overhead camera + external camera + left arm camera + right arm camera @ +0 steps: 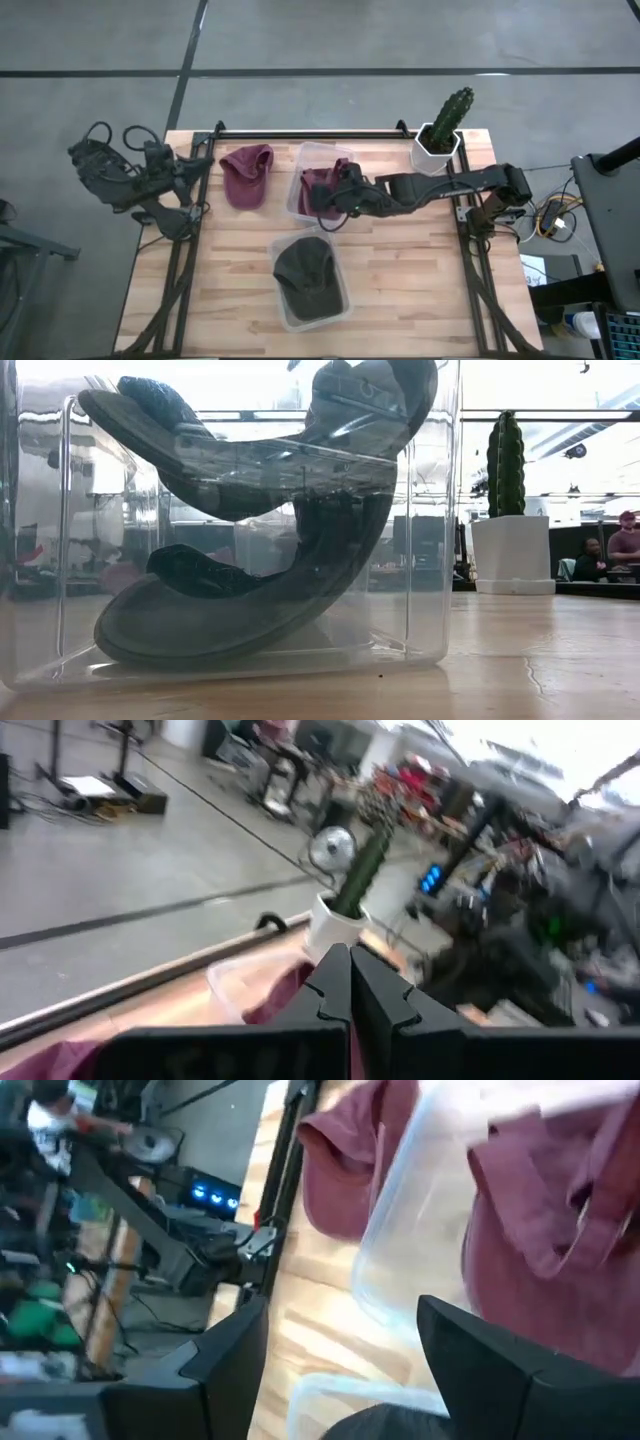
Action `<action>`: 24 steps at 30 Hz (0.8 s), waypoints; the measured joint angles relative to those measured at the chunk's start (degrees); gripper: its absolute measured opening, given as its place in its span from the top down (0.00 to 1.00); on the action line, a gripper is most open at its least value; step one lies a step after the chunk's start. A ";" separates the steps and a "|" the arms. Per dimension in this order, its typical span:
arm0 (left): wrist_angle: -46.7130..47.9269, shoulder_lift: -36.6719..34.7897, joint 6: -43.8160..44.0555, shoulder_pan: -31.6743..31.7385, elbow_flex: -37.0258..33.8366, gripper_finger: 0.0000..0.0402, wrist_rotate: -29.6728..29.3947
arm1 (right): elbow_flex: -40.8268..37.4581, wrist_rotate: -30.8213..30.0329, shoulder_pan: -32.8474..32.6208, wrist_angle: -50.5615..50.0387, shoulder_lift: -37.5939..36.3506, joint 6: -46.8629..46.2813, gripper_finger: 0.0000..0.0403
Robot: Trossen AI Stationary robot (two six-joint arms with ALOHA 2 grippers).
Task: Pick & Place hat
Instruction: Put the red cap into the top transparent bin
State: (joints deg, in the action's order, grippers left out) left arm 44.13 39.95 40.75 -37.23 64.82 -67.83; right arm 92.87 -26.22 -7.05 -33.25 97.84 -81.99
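Observation:
A maroon hat (322, 183) lies bunched in a clear container (326, 150) at the table's middle. My right gripper (318, 198) is open and hovers over that hat's near-left part; in the right wrist view its fingers (342, 1308) stand wide apart above the container's rim (400, 1210) and the hat (540, 1230). I see no touch. A second maroon hat (246, 175) lies flat on the table to the left. A dark olive hat (305, 272) sits in another clear container (340, 305) near the near edge. My left gripper (205, 165) is moving, shut, at the table's far left.
A cactus (450, 112) in a white pot (436, 150) stands at the far right corner, beside my right arm. A black rail (300, 133) runs along the far edge. In the low view the dark hat's container (430, 560) fills the foreground. People (625, 540) sit beyond the table.

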 joint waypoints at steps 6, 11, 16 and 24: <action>1.91 -0.07 12.29 0.00 -3.50 0.99 5.58 | 3.88 -2.54 -0.22 -0.27 0.00 8.60 0.42; 2.45 -0.05 23.35 0.80 -7.73 0.99 6.36 | 7.62 -2.68 0.63 -0.40 0.02 18.96 0.45; 2.65 -0.70 35.51 1.38 -12.93 0.94 7.89 | 11.40 -2.05 1.40 -0.42 0.02 29.04 0.46; 9.13 -3.59 57.07 5.01 -22.97 0.65 8.30 | 16.38 0.63 1.66 -3.85 0.02 42.75 0.46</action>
State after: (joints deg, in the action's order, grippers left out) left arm 53.26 36.36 97.81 -32.22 41.85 -59.53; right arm 109.25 -25.59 -5.39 -37.10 97.86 -39.24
